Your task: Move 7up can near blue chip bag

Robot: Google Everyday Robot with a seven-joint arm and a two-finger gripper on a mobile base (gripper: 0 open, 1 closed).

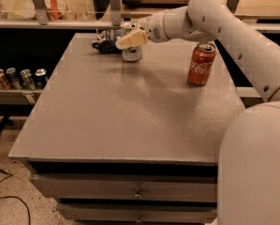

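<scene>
The 7up can (pixel 130 52) stands upright at the far left part of the grey table (pixel 125 111). Its silver top shows behind the gripper's fingers. My gripper (pixel 128 40) reaches in from the right and its cream fingers sit around the can's upper half. The blue chip bag (pixel 106 45) lies flat just behind and left of the can, close to the table's far edge. The can stands right next to the bag.
An orange-red Coca-Cola can (pixel 201 64) stands upright at the right side of the table. Several cans (pixel 18 78) line a lower shelf at the left. A glass-fronted counter (pixel 60 8) runs behind the table. Drawers (pixel 130 191) sit below the front edge.
</scene>
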